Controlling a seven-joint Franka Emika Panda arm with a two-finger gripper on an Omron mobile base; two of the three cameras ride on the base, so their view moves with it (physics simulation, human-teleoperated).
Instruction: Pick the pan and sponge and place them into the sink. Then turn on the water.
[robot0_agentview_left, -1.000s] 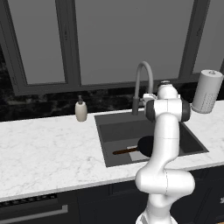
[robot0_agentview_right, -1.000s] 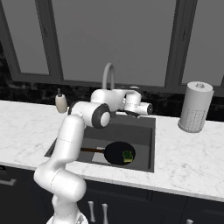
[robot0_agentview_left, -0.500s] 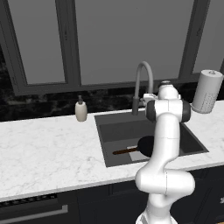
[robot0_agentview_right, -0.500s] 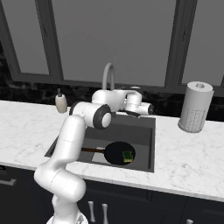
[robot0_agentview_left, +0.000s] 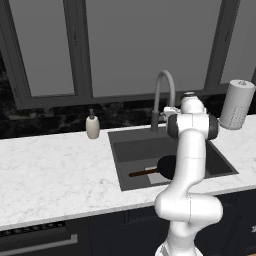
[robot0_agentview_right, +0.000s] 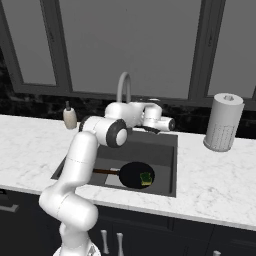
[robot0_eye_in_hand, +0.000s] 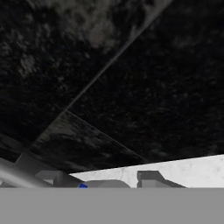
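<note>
The black pan lies in the dark grey sink with its red-brown handle pointing left. The green sponge rests on the pan's right side. In the left base view my arm partly covers the pan in the sink. My gripper is at the back of the basin beside the base of the curved tap. Its jaws are open. The hand view faces the dark backsplash, with grey tap parts low down. The water stream is out of view.
A paper towel roll stands on the counter right of the sink. A soap dispenser stands to its left by the backsplash. White marble counter stretches to the left.
</note>
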